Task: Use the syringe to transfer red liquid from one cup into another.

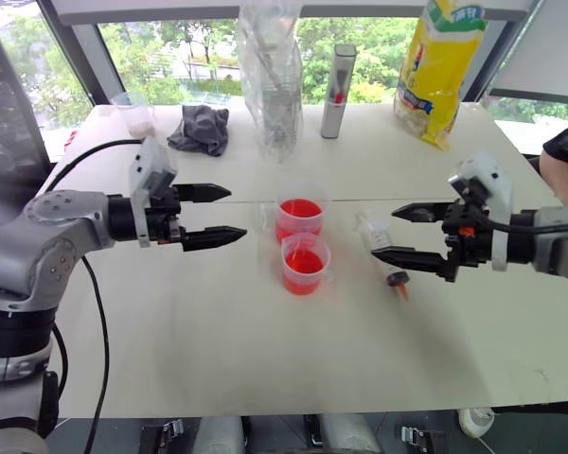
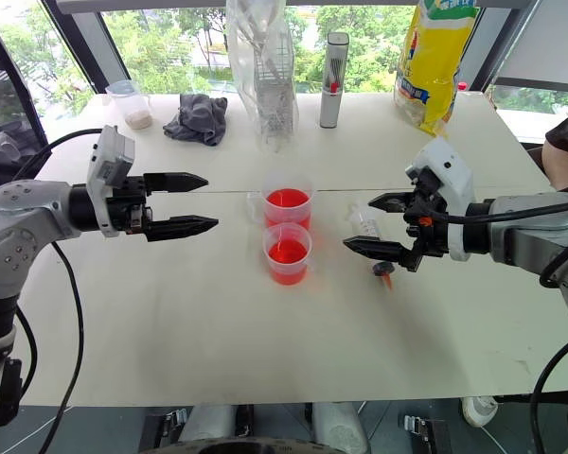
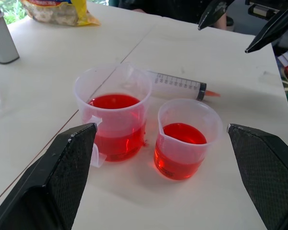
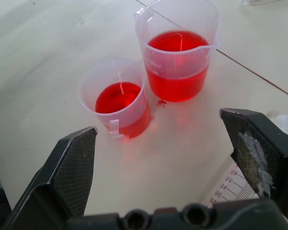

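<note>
A pale cream surface (image 1: 218, 340) fills most of the scene, made of two tops butted together, with a thin seam (image 1: 360, 200) running across between them. Daylight falls evenly over it, with soft shadows. Behind the far edge a row of windows (image 1: 208, 57) shows green trees outside, divided by dark slanted frames (image 1: 76, 47). A white panel (image 1: 549, 47) closes off the far right corner. Along the far edge stand a yellow bag (image 1: 439, 66), a grey cylinder (image 1: 338, 92), a clear plastic bag (image 1: 271, 76), a grey cloth (image 1: 201, 130) and a small cup (image 1: 135, 113). Below the near edge, dark floor (image 1: 265, 435) shows.
</note>
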